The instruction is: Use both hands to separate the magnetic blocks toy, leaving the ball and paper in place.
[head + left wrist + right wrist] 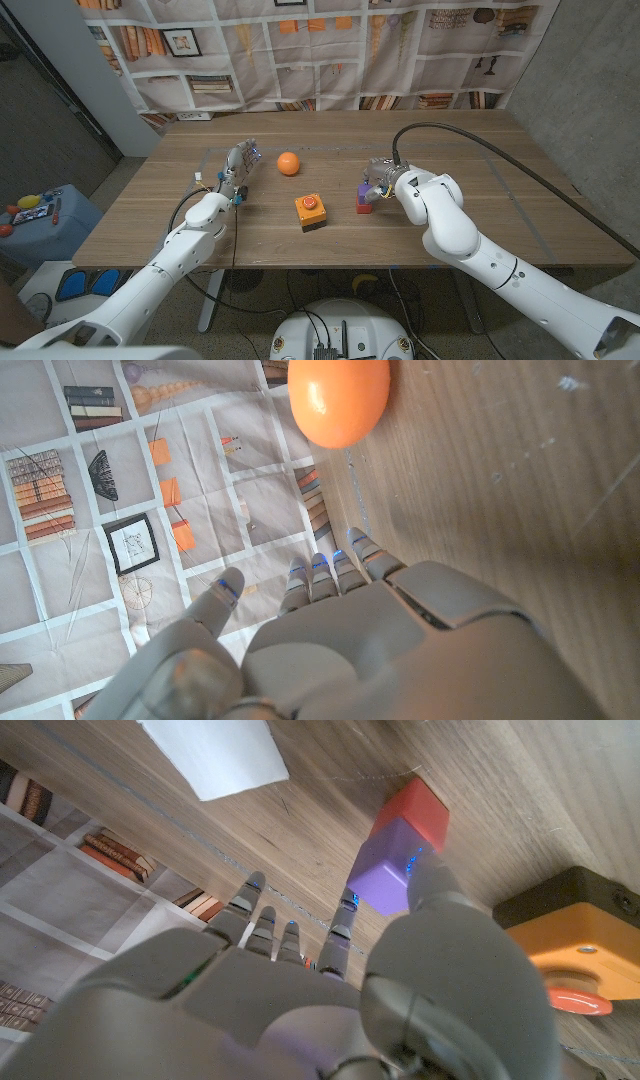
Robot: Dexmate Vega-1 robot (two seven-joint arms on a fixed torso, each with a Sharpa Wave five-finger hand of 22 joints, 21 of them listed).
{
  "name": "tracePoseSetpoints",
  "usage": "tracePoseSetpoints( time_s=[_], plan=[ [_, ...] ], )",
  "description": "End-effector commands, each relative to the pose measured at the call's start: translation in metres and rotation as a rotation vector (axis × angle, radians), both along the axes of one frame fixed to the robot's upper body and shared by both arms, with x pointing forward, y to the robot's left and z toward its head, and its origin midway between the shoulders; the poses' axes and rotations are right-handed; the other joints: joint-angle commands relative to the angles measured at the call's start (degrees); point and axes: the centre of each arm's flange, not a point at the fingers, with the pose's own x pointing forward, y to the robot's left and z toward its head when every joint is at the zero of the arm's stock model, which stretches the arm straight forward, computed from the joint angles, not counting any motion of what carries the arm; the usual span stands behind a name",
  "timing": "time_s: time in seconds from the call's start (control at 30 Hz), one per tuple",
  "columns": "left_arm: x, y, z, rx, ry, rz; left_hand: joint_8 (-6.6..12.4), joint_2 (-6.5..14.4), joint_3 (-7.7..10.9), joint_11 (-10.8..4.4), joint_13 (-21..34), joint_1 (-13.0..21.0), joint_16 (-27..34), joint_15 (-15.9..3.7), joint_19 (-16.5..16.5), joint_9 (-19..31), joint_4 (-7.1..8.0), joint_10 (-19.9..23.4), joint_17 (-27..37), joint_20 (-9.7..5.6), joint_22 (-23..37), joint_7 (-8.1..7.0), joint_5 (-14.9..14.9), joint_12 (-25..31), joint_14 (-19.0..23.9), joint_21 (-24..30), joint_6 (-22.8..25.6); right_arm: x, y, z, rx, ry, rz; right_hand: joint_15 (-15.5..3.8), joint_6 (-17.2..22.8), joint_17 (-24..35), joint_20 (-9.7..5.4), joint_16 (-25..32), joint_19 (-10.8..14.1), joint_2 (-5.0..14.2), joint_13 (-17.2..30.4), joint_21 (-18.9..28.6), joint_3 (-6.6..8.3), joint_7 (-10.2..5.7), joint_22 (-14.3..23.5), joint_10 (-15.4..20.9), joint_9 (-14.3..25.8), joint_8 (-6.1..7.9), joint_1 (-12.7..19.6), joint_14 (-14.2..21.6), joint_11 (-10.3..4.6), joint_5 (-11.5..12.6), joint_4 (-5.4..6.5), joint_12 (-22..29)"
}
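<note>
Your wooden tabletop carries everything, and your right hand is at the magnetic blocks toy, a red block stuck to a purple one right of the orange button box, its thumb on the purple block, the hand still open, though its fingers hide the far side. Your left hand stands left of the orange ball, fingers spread, holding nothing. The white paper lies near the blocks.
</note>
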Motion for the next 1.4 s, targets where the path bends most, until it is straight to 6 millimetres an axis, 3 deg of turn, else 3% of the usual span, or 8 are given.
tracePoseSetpoints(
  time_s=[0.03, 0.47, 0.77, 1.03, 1.4],
  plan=[
    [0.002, -0.002, 0.001, -0.002, 0.003, 0.002, 0.25, 4.58, 0.25, 0.05, 0.27, -0.45, -0.02, -0.21, 0.7, 0.25, 0.31, 0.27, 0.28, -0.47, 0.14, -0.02, 0.19, 0.07, 0.1, 0.34, 0.54, 0.002, -0.001, -0.002, 0.005, -0.035, 0.002, -0.19, 2.15, 0.27, -0.19, 0.72, 1.01, 0.33, 0.1, 0.11, 0.4, -0.95, 0.19, 1.21, 0.46, 1.31, 1.08, 1.01, -0.61, -0.39, 0.19, 0.37],
    [0.003, -0.004, 0.0, -0.008, 0.006, 0.011, 0.23, 4.55, 0.27, 0.02, 0.27, -0.46, -0.03, -0.22, 0.7, 0.25, 0.36, 0.25, 0.28, -0.28, 0.14, -0.04, 0.19, 0.05, 0.14, 0.31, 0.53, 0.006, -0.005, 0.004, 0.006, -0.019, 0.014, -0.97, 10.32, 0.77, -0.95, 1.26, 2.57, 0.73, 0.02, -0.21, 0.79, -2.65, 0.18, 3.61, 1.31, 6.02, 3.44, 2.16, -1.62, -0.66, 0.3, 0.25],
    [0.008, -0.005, 0.006, 0.001, -0.002, 0.002, 0.22, 4.52, 0.29, 0.09, 0.28, -0.48, -0.02, -0.23, 0.8, 0.25, 0.41, 0.2, 0.29, 0.0, 0.14, -0.15, 0.19, 0.01, 0.2, 0.34, 0.53, 0.003, -0.008, 0.008, 0.038, -0.017, 0.027, -1.84, 15.17, 1.11, -1.36, 1.59, 3.31, 1.13, -0.07, -0.4, 0.98, -3.3, 0.18, 5.5, 1.88, 8.75, 4.78, 2.82, -3.33, -0.77, 0.43, 0.28],
    [0.004, -0.009, 0.01, 0.007, -0.011, 0.005, 0.21, 4.5, 0.3, 0.08, 0.28, -0.48, -0.04, -0.12, 0.84, 0.25, 0.44, 0.21, 0.29, 0.07, 0.15, -0.11, 0.19, 0.01, 0.18, 0.34, 0.52, 0.001, -0.016, 0.016, 0.064, -0.011, 0.032, -2.18, 17.9, 1.23, -1.54, 1.67, 3.61, 1.63, -0.13, -0.48, 0.95, -3.39, 0.18, 6.84, 2.27, 10.25, 4.87, 3.0, -3.49, -0.77, 0.76, 0.41],
    [-0.015, -0.011, 0.015, 0.014, -0.021, 0.037, 0.21, 4.48, 0.33, 0.09, 0.28, -0.47, -0.04, -0.24, 0.88, 0.25, 0.45, 0.2, 0.29, 0.11, 0.15, -0.14, 0.19, 0.0, 0.2, 0.33, 0.55, -0.003, -0.029, 0.03, 0.106, -0.007, 0.062, -2.53, 20.49, 1.32, -1.65, 1.78, 4.12, 2.1, -0.21, -0.48, 0.82, -3.5, 0.18, 8.41, 2.71, 11.74, 4.84, 3.34, -3.91, -0.76, 0.96, 0.56]
  ],
)
